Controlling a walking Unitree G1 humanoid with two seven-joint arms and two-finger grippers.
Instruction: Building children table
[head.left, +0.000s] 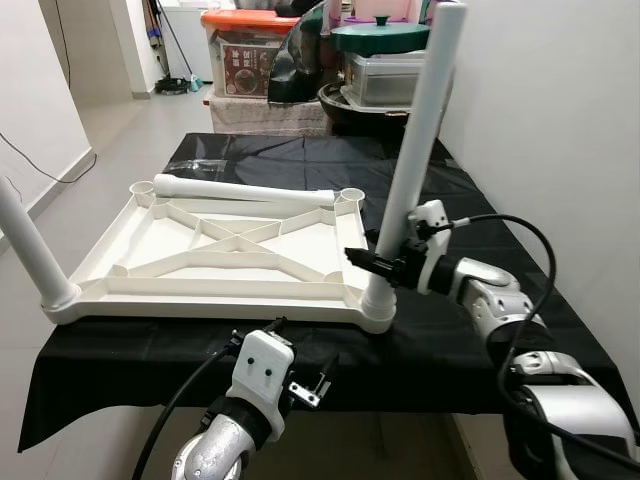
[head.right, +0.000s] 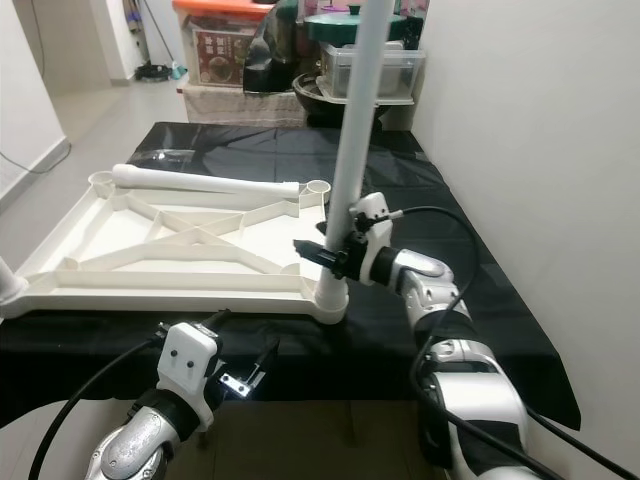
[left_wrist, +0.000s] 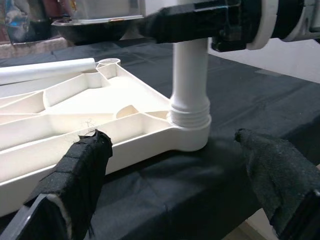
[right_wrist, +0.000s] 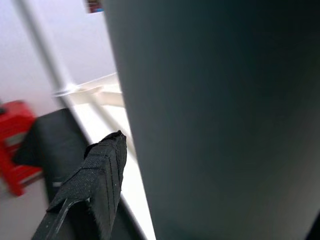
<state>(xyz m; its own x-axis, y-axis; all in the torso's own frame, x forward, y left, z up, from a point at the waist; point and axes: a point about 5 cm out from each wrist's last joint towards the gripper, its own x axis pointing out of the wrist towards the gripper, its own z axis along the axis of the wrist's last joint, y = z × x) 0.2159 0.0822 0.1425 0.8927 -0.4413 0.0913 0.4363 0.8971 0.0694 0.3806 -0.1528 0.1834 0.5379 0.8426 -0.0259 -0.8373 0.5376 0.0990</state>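
Note:
A white table top (head.left: 200, 298) lies upside down on a black-covered table (head.left: 470, 340). One white leg (head.left: 425, 120) stands upright in its near right corner socket (left_wrist: 190, 131). My right gripper (head.left: 378, 264) is shut on this leg low down, just above the socket. A second leg (head.left: 30, 245) stands in the near left corner. A third leg (head.left: 250, 190) lies loose along the far edge. My left gripper (left_wrist: 175, 167) hangs open above the table's front edge, facing the right corner socket, with nothing between its fingers (left_wrist: 82, 170).
Storage boxes (head.left: 245, 55), a dark bag and a green-lidded pot (head.left: 380, 38) are stacked behind the table. A white wall (head.left: 560, 120) runs close along the right side. Open floor (head.left: 110, 130) lies to the left. A clear plastic wrapper (head.left: 200, 165) lies on the far cloth.

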